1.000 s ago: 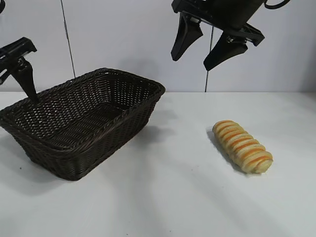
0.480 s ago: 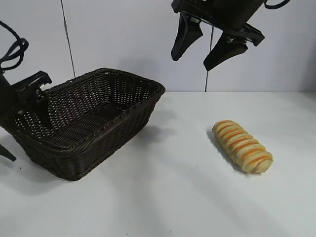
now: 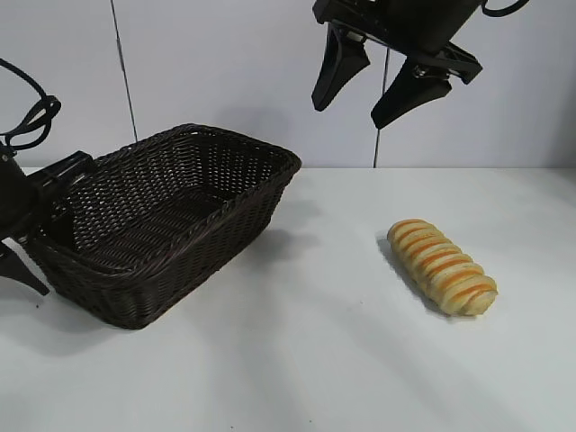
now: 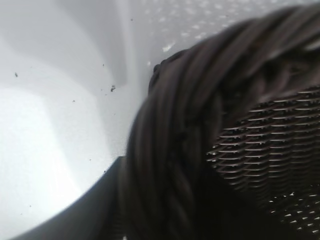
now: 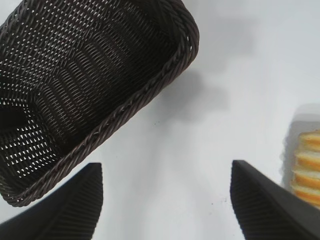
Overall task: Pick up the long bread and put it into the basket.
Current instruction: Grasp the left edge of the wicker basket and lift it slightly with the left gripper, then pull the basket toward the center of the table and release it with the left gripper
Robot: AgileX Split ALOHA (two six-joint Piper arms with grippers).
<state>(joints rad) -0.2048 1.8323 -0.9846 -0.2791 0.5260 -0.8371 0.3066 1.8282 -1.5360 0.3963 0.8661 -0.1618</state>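
wicker of the basket (image 3: 171, 225) hides the left gripper (image 3: 36, 229), clamped on its rim; right gripper (image 3: 378, 76) gapes above; ridged golden long bread (image 3: 442, 266) lies right.

No readable text

You'll find no lettering, labels, brands, numbers or signs on anything in these views.

Setting: robotics lab test bench, not a home or shop. Evidence: plain white tabletop (image 3: 297, 360) with no cloth or household clutter; bare pale panelled wall (image 3: 225, 72) behind, with thin vertical seams at 11 and 1 o'clock; two black robot arms over the surface, one at 9 o'clock, one at 12–1 o'clock; loose black cable (image 3: 31, 103) looping at 9–10 o'clock. Props staged singly on the tabletop.
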